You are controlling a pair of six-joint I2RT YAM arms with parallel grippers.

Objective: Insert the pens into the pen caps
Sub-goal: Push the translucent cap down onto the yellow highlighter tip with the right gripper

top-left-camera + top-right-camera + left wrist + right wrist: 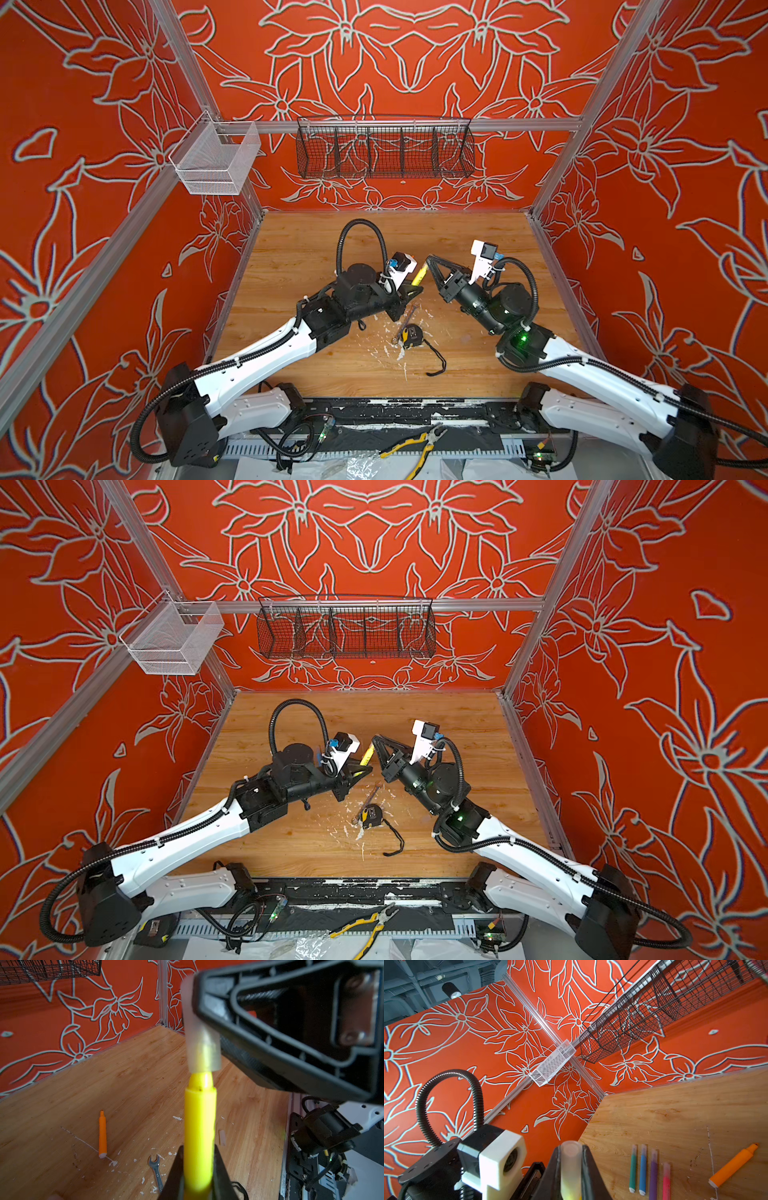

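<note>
My left gripper (198, 1150) is shut on a yellow pen (199, 1132), which shows in both top views (419, 275) (366, 756). My right gripper (571, 1148) is shut on a clear pen cap (571, 1164). The two meet above the middle of the table. The pen's tip sits in the mouth of the cap (202, 1047), with its narrow neck still showing. Green (632, 1169), blue (642, 1169), purple (653, 1174) and pink (666, 1182) pens lie side by side with clear caps on. An orange pen (735, 1165) lies bare nearby. A loose cap (222, 1137) lies on the wood.
A grey wrench (405, 322) and a yellow-black tape measure (411, 336) lie among white flecks below the grippers. Pliers (415, 451) rest off the table's front edge. A black wire basket (384, 149) and a white mesh basket (216, 160) hang on the walls.
</note>
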